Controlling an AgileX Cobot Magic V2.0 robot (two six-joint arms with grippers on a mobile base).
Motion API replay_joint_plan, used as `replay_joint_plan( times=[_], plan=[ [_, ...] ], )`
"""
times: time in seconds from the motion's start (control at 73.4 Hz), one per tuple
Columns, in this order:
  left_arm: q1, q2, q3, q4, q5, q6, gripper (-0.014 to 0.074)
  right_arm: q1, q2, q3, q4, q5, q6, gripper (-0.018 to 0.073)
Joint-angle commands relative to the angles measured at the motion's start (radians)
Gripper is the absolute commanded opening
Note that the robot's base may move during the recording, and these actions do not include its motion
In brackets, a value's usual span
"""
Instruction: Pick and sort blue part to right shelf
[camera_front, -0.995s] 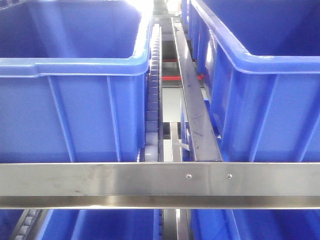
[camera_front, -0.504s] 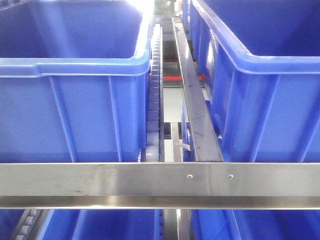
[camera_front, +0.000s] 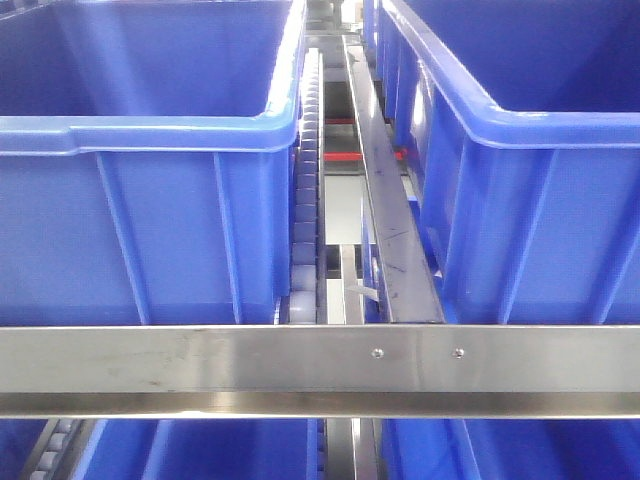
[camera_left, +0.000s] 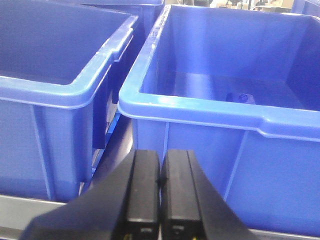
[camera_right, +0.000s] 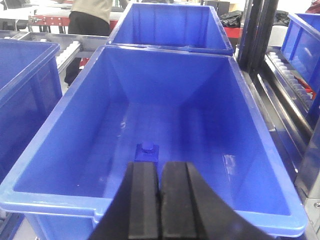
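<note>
The blue part (camera_right: 147, 151) lies on the floor of a big blue crate (camera_right: 60, 125), small and squat with a low nub on top. My right gripper (camera_right: 159, 167) hangs shut and empty over the crate's near rim, just short of the part. The left wrist view shows a blue part (camera_left: 241, 98) low inside the crate (camera_left: 200, 107) ahead. My left gripper (camera_left: 160, 156) is shut and empty in front of that crate's near wall. The right shelf's steel front rail (camera_front: 250, 365) with two screws crosses the front view. Neither gripper appears there.
Two large blue crates (camera_front: 140, 200) (camera_front: 540, 180) sit on the rack with a roller track (camera_front: 305, 200) and a steel divider (camera_front: 385, 210) between them. More crates sit below the rail. A further crate (camera_right: 170, 25), black posts (camera_right: 255, 30) and a person (camera_right: 90, 15) stand behind.
</note>
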Motion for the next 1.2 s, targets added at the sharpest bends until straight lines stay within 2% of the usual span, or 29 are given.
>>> replay_joint_plan(
  times=[0.0, 0.613, 0.763, 0.899, 1.077, 1.186],
  plan=[
    [0.0, -0.022, 0.024, -0.011, -0.098, 0.0, 0.0127, -0.004, 0.013, -0.023, -0.006, -0.093, -0.009, 0.0038],
    [0.0, -0.022, 0.024, -0.011, -0.098, 0.0, 0.0127, -0.004, 0.012, 0.005, -0.006, -0.103, -0.01, 0.0038],
    [0.0, -0.022, 0.024, -0.011, -0.098, 0.0, 0.0127, -0.059, 0.009, 0.09, 0.052, -0.113, -0.012, 0.0038],
    [0.0, -0.022, 0.024, -0.011, -0.098, 0.0, 0.0127, -0.11, -0.058, 0.236, 0.075, -0.222, -0.012, 0.0038],
    [0.0, -0.022, 0.024, -0.011, -0.098, 0.0, 0.0127, -0.109, -0.209, 0.447, 0.075, -0.416, -0.012, 0.0038],
    [0.0, -0.022, 0.024, -0.011, -0.098, 0.0, 0.0127, -0.103, -0.198, 0.54, 0.074, -0.532, -0.011, 0.0038]
  ],
)
